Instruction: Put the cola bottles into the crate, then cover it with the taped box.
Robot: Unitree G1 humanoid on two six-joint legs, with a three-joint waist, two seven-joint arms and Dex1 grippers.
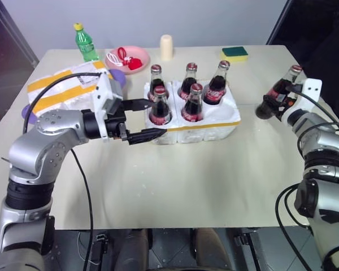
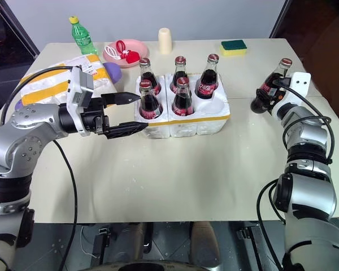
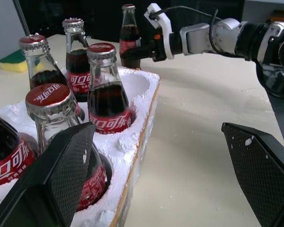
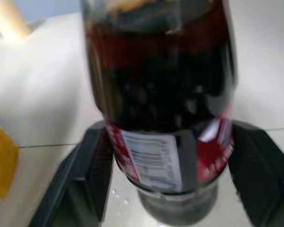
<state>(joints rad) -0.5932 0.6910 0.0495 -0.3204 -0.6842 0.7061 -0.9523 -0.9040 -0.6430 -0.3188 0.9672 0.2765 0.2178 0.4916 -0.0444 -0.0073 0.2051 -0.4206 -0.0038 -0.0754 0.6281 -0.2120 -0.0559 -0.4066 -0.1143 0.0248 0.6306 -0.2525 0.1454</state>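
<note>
The last cola bottle [image 1: 280, 90], standing well apart to the right of the crate [image 1: 193, 121], is being grasped low on its body by the right gripper [image 1: 266, 107]. Being glass, it is judged heavy, smooth and fragile. The left gripper [image 1: 148, 119] is being held released at the crate's left end.

Five cola bottles [image 1: 192, 96] upright (crate [image 1: 226, 127])
</note>
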